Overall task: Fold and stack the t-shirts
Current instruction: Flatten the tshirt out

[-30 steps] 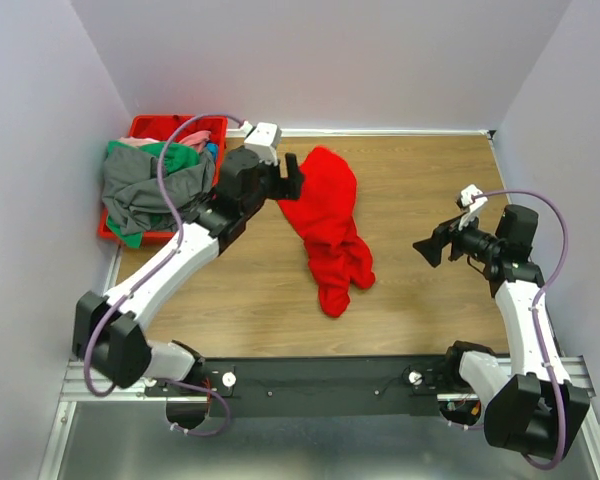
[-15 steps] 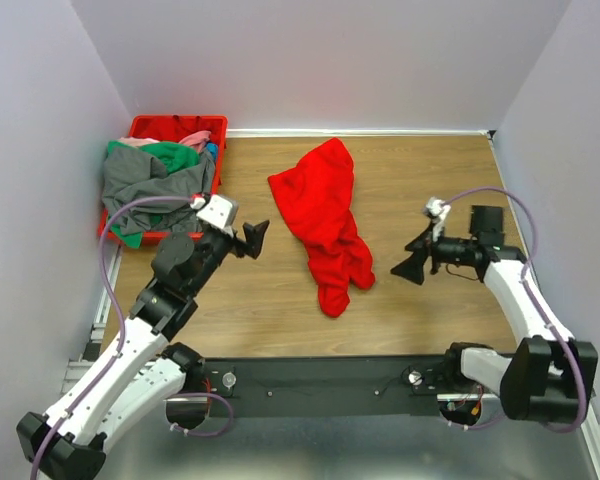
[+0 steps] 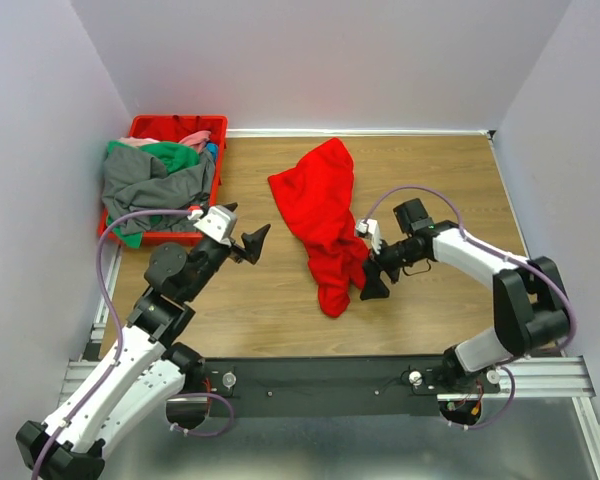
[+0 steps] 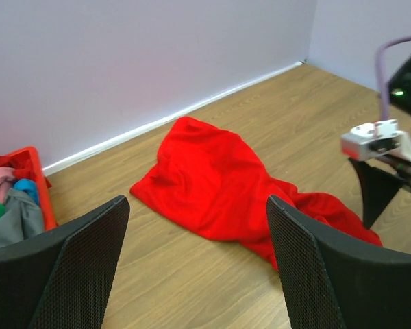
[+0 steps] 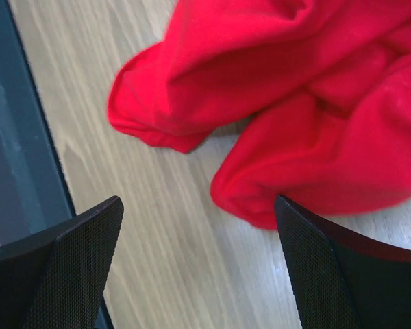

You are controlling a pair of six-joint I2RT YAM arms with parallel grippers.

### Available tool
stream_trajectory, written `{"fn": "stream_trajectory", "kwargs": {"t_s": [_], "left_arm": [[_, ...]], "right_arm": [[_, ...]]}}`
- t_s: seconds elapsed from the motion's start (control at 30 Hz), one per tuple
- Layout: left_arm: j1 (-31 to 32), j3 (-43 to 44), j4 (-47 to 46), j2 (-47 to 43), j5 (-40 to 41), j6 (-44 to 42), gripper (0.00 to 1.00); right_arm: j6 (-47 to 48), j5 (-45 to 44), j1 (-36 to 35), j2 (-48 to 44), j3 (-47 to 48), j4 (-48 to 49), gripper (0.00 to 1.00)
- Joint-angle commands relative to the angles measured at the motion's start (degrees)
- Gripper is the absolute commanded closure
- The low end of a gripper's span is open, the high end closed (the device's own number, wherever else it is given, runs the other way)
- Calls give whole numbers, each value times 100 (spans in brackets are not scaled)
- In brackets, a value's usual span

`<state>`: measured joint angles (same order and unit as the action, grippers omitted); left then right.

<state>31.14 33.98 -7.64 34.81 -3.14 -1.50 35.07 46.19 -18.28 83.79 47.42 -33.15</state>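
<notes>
The red t-shirt (image 3: 325,225) lies crumpled in a long heap at the centre of the wooden table (image 3: 430,180), not yet folded. The right gripper (image 3: 368,284) sits low at the heap's lower right edge, its fingers spread with nothing between them. In the right wrist view the bunched end of the cloth lies just ahead, so it is probably lining up to pinch that end and pull the shirt flat. The left gripper (image 3: 246,232) hovers left of the shirt, also spread and empty, facing it, likely to take the other side. A grey shirt (image 3: 150,195), a green shirt (image 3: 170,155) and a pink shirt (image 3: 192,137) lie heaped in the red crate (image 3: 170,124) at upper left.
</notes>
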Motion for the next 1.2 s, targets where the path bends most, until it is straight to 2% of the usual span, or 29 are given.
{"fn": "stream_trajectory", "kwargs": {"t_s": [0.0, 0.2, 0.37, 0.5, 0.6, 0.67, 0.77, 0.8, 0.9, 1.07, 1.17], "left_arm": [[-2, 65, -124, 61, -433, -105, 12], [-2, 56, -150, -9, -486, -105, 12], [7, -75, -396, 0, -1240, -88, 12], [7, -102, -493, 184, -1935, -17, 12], [-2, -102, -519, 342, -2024, 62, 13], [7, -84, -537, 421, -2077, 123, 13], [7, -49, -572, 650, -2287, 404, 13], [15, -23, -581, 798, -2401, 466, 14], [15, 21, -555, 1123, -2507, 650, 15], [304, 293, -283, 1774, -2456, 1037, 22], [1015, 460, 94, 2458, -2061, 1423, 25]], "right_arm": [[53, -611, -237, 637, 399, -148, 3], [-123, -866, -263, 990, 532, 79, 12], [-439, -1270, -272, 1166, 584, 404, 26], [-685, -1726, -272, 1306, 646, 624, 44], [-878, -2008, -272, 1368, 628, 809, 57], [-1010, -2123, -264, 1447, 611, 880, 62], [-1081, -2342, -272, 1509, 558, 976, 76], [-1090, -2387, -272, 1465, 549, 977, 85], [-1081, -2553, -246, 1246, 514, 951, 99], [-756, -2537, 61, 263, 435, 731, 99], [-677, -2265, 438, -589, 154, 731, 99]]}}
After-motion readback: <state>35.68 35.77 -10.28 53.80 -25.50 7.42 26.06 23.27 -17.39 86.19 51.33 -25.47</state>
